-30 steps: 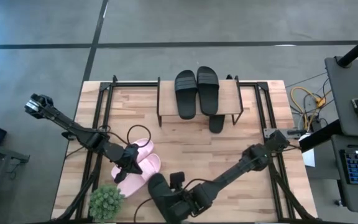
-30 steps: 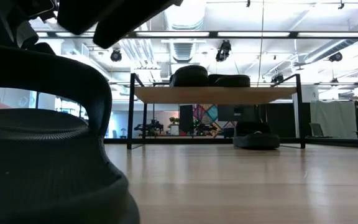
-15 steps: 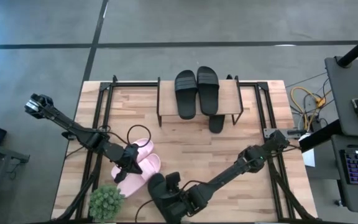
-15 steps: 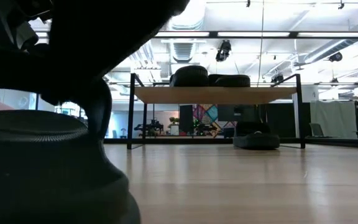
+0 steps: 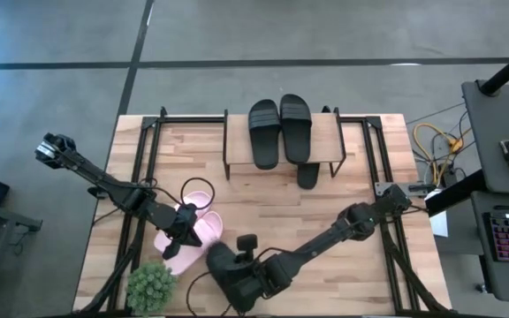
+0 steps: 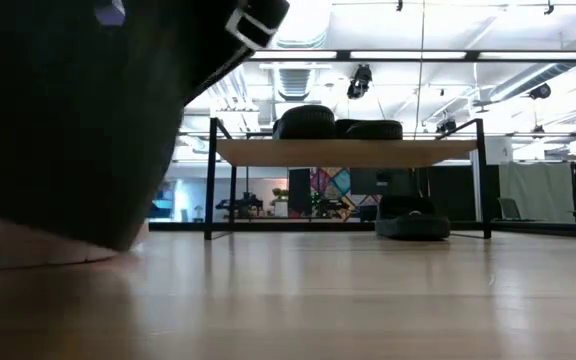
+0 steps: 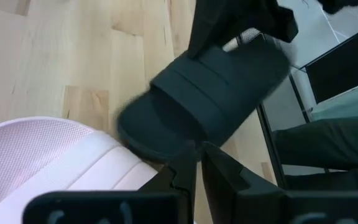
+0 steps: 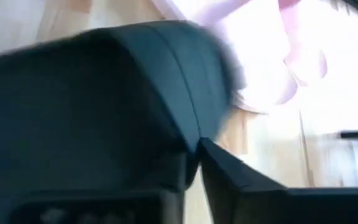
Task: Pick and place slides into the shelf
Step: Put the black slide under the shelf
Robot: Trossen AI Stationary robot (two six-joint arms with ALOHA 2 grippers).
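Observation:
My right gripper (image 5: 241, 272) is shut on a black slide (image 5: 222, 276) near the table's front edge, just right of the pink pair. This slide also fills the left of the low view (image 6: 68, 110) and shows in the left wrist view (image 7: 210, 93). My left gripper (image 5: 186, 230) hangs over the two pale pink slides (image 5: 184, 240), fingers closed on nothing. The shelf (image 5: 327, 141) stands at the far side, with two black slides (image 5: 279, 131) on its top board. A third black slide (image 5: 307, 175) lies on the table under the shelf. My left gripper has its fingers (image 7: 182, 171) closed and empty above the pink slides, coming from above at a slant. The pink slides lie on the table. My right gripper pinches the edge of the black slide's wide strap (image 8: 179, 134) between its two fingers. It comes slanting from the table's right. The slide is raised off the table in the low view, its underside above the pink slide (image 6: 28, 245).
A small green plant (image 5: 151, 287) stands at the front left corner, close to the pink slides. A black cable loop (image 5: 194, 187) lies behind them. Bare wood lies between the grippers and the shelf (image 6: 348, 152).
My right gripper has gone toward the table's left edge with the black slide. The slide is now off the table, so that pink shows beneath it in the low view. The pink slides have shifted a little toward the left edge.

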